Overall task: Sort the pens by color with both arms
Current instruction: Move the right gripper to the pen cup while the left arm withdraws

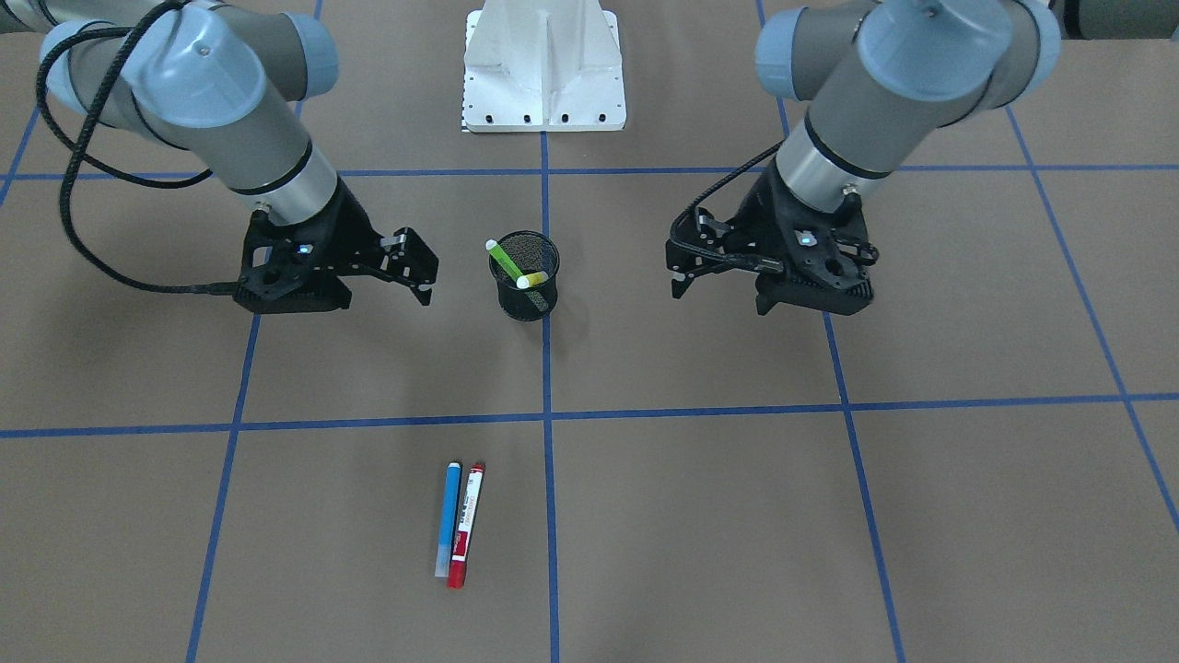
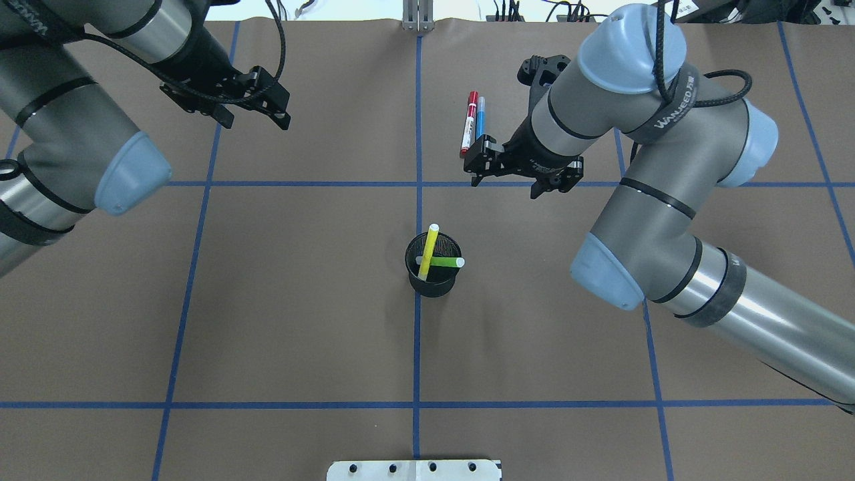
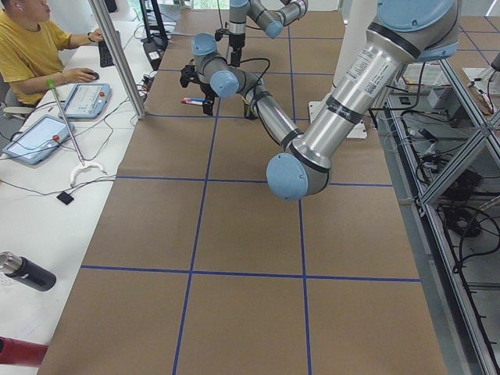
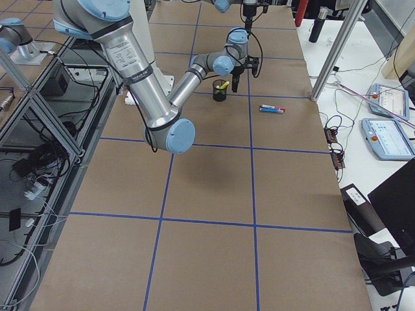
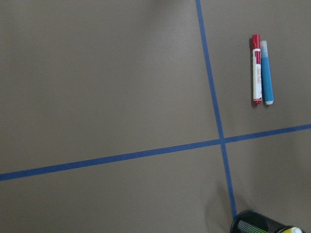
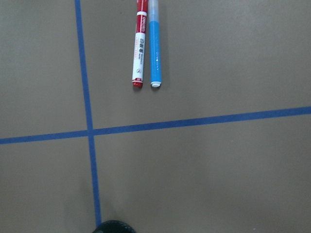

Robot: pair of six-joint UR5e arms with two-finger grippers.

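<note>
A blue pen (image 1: 449, 516) and a white pen with red ends (image 1: 467, 525) lie side by side, touching, on the brown table. The overhead view shows the same blue pen (image 2: 480, 117) and red pen (image 2: 469, 123). A lime green pen (image 2: 446, 262) and a yellow pen (image 2: 428, 252) stand crossed in a black mesh cup (image 1: 523, 276). My right gripper (image 2: 473, 167) hovers open between the cup and the lying pair, holding nothing. On the cup's other side my left gripper (image 2: 284, 110) is open and holds nothing. The left wrist view shows the red pen (image 5: 256, 70) and blue pen (image 5: 266, 73).
Blue tape lines (image 2: 417, 180) split the table into squares. The white pedestal base (image 1: 543, 69) stands behind the cup. A seated person (image 3: 31, 47) and tablets (image 3: 35, 137) are at a side desk beyond the table's far edge.
</note>
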